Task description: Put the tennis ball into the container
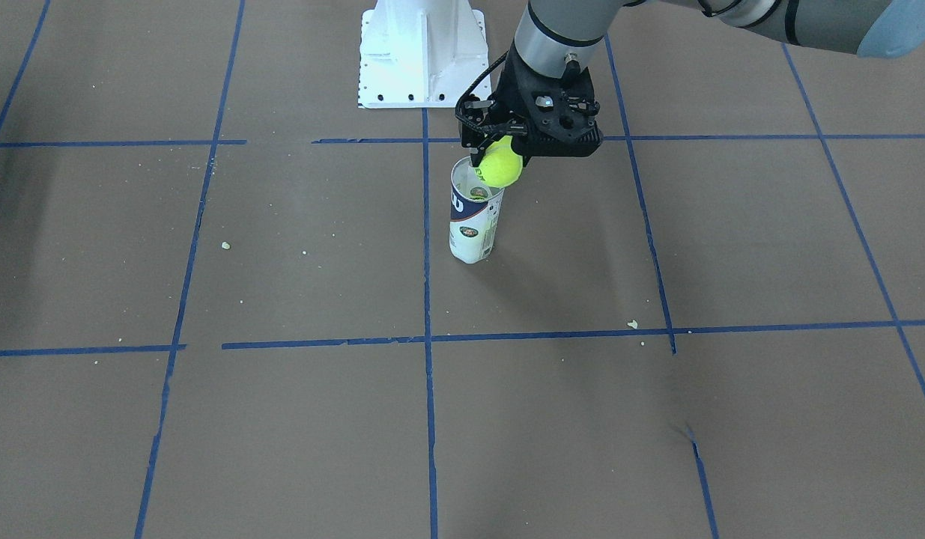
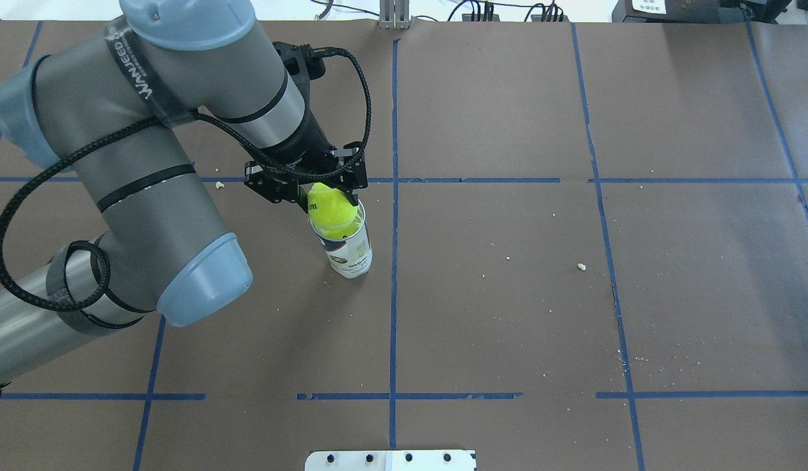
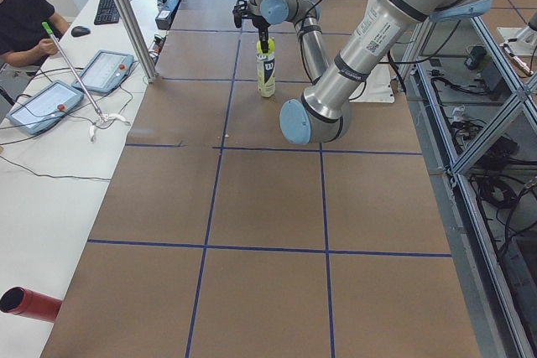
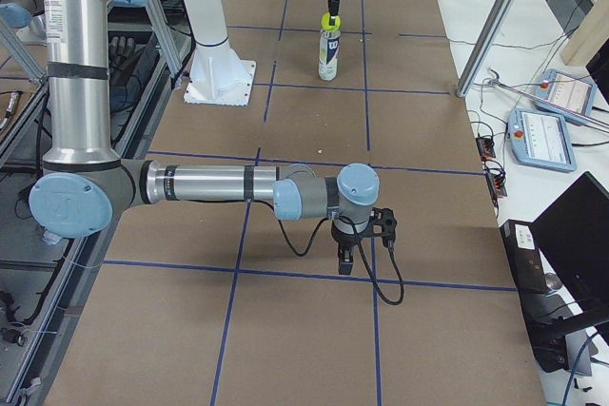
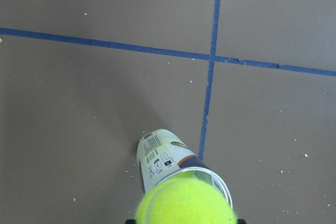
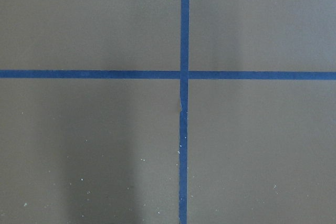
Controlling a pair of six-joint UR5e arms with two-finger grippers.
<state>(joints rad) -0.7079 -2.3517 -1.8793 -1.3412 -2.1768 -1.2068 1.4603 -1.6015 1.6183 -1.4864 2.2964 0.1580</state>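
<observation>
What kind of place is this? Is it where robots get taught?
Most likely a robot lab. A left arm and a right arm stand at a table marked with blue tape, control tablets lie on a side desk, and a person sits by them.

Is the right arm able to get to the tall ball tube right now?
Probably not easily. The right gripper hangs far down the table from the container, and the left gripper, holding the tennis ball, sits right over its open top. Only the tube's sides look free.
</observation>
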